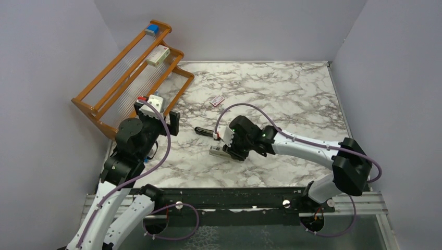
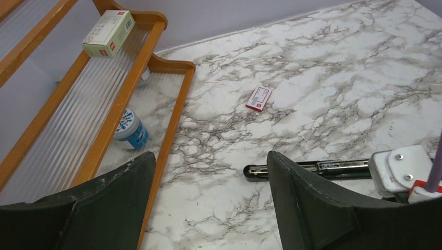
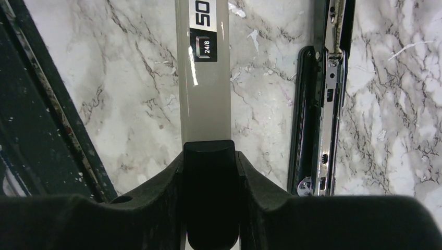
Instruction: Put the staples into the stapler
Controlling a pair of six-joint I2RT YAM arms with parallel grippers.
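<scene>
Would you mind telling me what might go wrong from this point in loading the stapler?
The right gripper is clamped on the long light grey bar, with the slim black stapler lying right beside it; shifting the bar may knock the stapler. The open left gripper hovers near the right wrist, so reaching in risks a collision.

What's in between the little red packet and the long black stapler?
Nothing! Just bare marble table lies between the red packet and the stapler. The left wrist view shows that best, and the top view agrees.
</scene>
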